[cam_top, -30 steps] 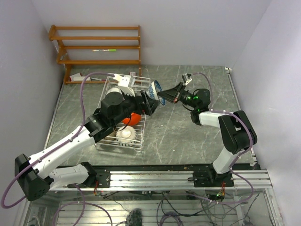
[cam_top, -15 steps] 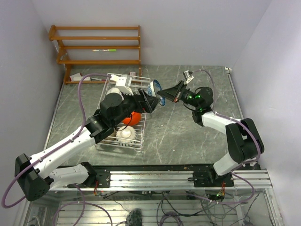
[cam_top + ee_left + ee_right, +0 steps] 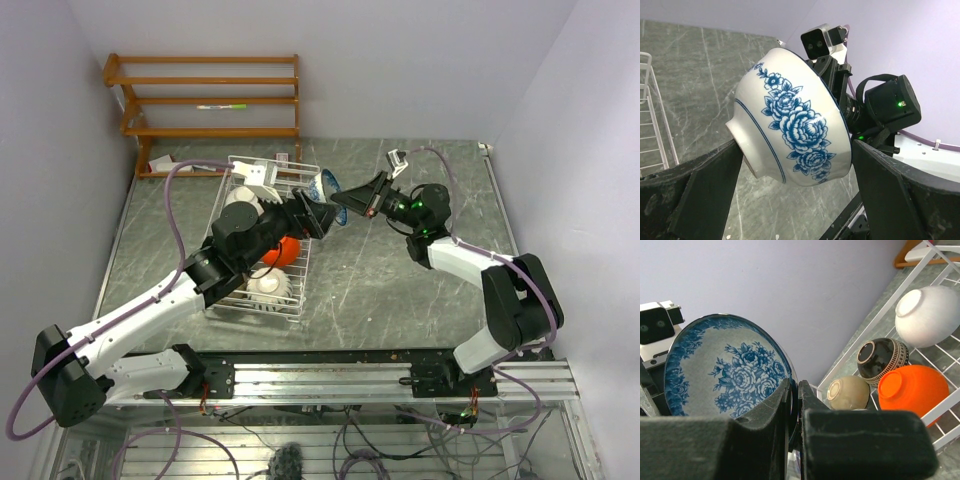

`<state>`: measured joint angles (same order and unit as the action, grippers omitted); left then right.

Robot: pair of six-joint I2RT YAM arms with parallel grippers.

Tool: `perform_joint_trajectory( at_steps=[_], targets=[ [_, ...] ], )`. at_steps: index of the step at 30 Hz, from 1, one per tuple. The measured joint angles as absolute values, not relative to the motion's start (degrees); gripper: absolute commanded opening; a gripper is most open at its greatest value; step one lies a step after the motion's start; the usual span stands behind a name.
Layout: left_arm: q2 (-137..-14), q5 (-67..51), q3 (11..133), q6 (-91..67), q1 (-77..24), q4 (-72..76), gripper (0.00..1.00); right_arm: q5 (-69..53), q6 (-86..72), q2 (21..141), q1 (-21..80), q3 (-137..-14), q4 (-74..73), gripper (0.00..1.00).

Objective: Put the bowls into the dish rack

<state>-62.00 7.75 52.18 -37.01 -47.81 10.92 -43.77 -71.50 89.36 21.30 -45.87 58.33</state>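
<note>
White-and-blue patterned bowl (image 3: 790, 125) is in the air between the two pincers, beside the dish rack (image 3: 252, 313) and not yet in it. The right pincer (image 3: 792, 390) is narrow, nipping the bowl's rim. The left pincer (image 3: 797, 150) stands wide, one finger at the bowl's foot and one at its rim; whether it presses the bowl cannot be told. Beyond the right pincer's tips, four bowls lie in the rack: one white bowl (image 3: 927, 315), one black-brown bowl (image 3: 881, 357), one tan bowl (image 3: 847, 392) and one orange-red bowl (image 3: 912, 385). A cream ribbed bowl (image 3: 268, 288) under the left arm may be a fifth. Judged status: loading is nearly complete, with one bowl left to place.
</note>
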Motion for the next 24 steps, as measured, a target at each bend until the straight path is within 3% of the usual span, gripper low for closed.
perform_joint_trajectory(
  at_steps=[7,12,15,19,24],
  targets=[
    [-62.0,10.2,52.1,-35.8,-47.7,9.1,0.88,-43.0,-71.5,91.7,22.5,-47.9,58.4,0.0],
    [-62.1,13.2,52.3,-35.4,-47.7,5.7,0.72,-41.7,-71.5,94.7,23.9,-49.1,58.7,0.0],
    [-62.0,14.7,52.4,-35.4,-47.7,4.1,0.53,-41.0,-71.5,95.8,24.5,-49.3,58.7,0.0],
    [-61.9,15.7,52.4,-35.3,-47.7,3.7,0.09,-40.7,-71.5,96.1,24.8,-49.5,58.8,0.0],
    [-61.7,15.9,52.3,-34.4,-47.7,4.3,0.07,-40.7,-71.5,96.2,24.8,-50.0,58.9,0.0]
  ],
)
